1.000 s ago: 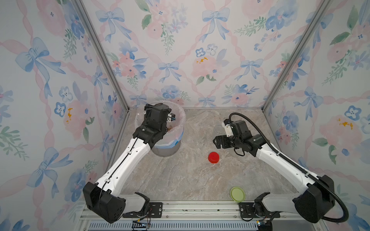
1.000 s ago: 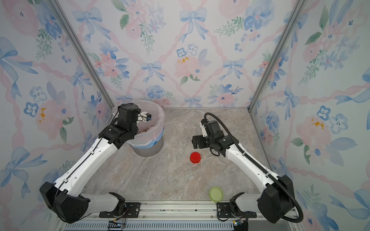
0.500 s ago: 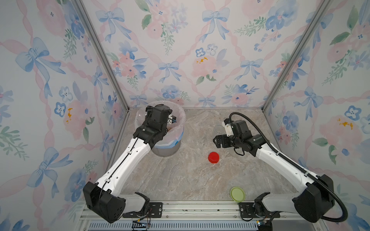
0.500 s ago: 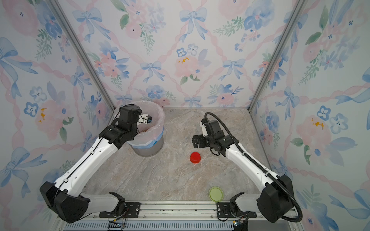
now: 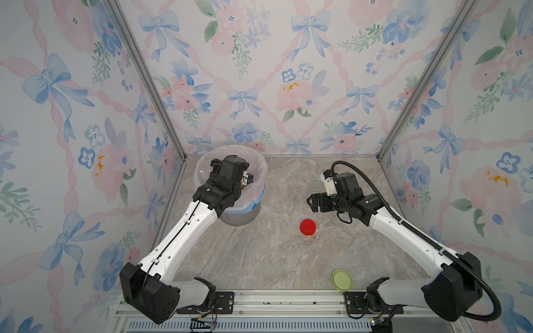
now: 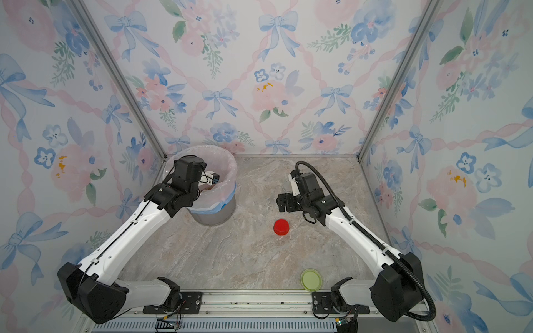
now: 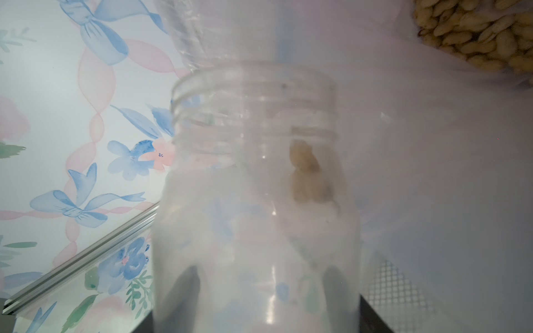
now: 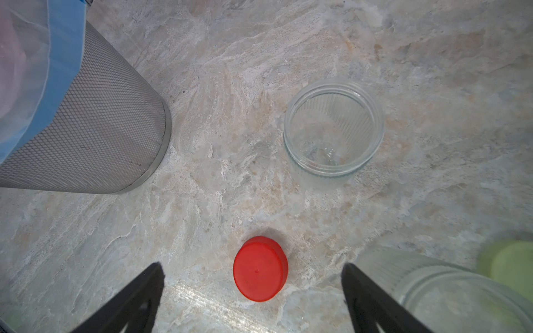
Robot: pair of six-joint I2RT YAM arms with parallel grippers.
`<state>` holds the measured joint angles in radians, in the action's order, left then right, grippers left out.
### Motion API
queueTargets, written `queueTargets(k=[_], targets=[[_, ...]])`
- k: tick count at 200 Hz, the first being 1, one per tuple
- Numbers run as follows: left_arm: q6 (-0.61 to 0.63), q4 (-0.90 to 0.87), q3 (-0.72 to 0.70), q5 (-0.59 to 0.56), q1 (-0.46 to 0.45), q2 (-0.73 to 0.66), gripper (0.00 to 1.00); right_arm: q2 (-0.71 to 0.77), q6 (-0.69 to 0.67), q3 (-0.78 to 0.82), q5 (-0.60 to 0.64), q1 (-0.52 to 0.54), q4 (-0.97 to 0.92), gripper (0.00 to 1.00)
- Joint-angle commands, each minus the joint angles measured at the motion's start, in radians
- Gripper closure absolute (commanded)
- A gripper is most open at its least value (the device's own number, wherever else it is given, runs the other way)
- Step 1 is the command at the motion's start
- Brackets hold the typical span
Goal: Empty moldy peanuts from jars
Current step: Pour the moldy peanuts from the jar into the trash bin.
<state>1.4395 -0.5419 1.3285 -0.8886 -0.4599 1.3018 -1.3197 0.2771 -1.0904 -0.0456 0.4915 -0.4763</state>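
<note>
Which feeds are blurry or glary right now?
Left wrist view: held jar hazy, out of focus; peanuts beyond it sharper. Right wrist view: red lid and open jar crisp, nearest jar blurred, glare patch on table. Both top views: evenly lit, sharp.

Three clear jars show: a held jar [image 7: 253, 201], an open jar [image 8: 333, 129] and a blurred jar [image 8: 450, 299]. There is one red lid [image 5: 307, 227], one green lid [image 5: 342, 279] and one lined bin [image 5: 245, 215]. The peanuts [image 7: 476, 31] are too many to count.
</note>
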Motion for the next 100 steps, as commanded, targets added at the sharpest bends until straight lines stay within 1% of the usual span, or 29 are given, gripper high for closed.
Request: queueTargets(k=[1, 8, 22, 32, 41, 51, 59, 71, 83, 95, 100], targets=[[-0.024, -0.05, 0.027, -0.016, 0.011, -0.029, 1.0, 0.003, 0.001, -0.011, 0.001, 0.0, 0.011, 0.02], [-0.006, -0.05, -0.004, -0.021, 0.0, -0.049, 1.0, 0.005, 0.002, -0.001, 0.003, -0.002, 0.024, 0.02], [-0.06, -0.051, 0.002, 0.044, 0.033, -0.064, 1.0, -0.005, 0.003, -0.002, -0.001, -0.001, 0.033, 0.02], [-0.027, -0.068, -0.03, -0.017, 0.029, -0.066, 1.0, -0.018, 0.0, -0.02, -0.011, 0.0, 0.021, 0.02], [-0.052, -0.097, 0.027, -0.042, 0.008, -0.058, 1.0, -0.024, -0.002, -0.036, -0.007, 0.002, 0.006, 0.01], [-0.086, -0.096, 0.069, 0.01, 0.019, -0.057, 1.0, -0.023, -0.004, -0.041, 0.002, 0.007, 0.006, 0.02], [-0.086, -0.097, 0.046, 0.061, 0.052, -0.06, 1.0, -0.021, 0.001, -0.037, 0.003, 0.007, 0.017, 0.01], [-0.037, -0.095, -0.033, -0.015, 0.063, -0.065, 1.0, -0.025, 0.009, -0.043, 0.001, 0.008, 0.019, 0.01], [-0.081, -0.097, -0.02, 0.048, 0.087, -0.073, 1.0, -0.03, 0.007, -0.06, 0.007, 0.017, 0.002, 0.01], [-0.098, -0.092, -0.012, 0.054, 0.078, -0.088, 1.0, -0.026, 0.008, -0.061, 0.025, 0.026, -0.002, 0.01], [-0.113, -0.092, -0.005, 0.079, 0.083, -0.095, 1.0, -0.023, 0.009, -0.056, 0.028, 0.029, 0.003, 0.01]])
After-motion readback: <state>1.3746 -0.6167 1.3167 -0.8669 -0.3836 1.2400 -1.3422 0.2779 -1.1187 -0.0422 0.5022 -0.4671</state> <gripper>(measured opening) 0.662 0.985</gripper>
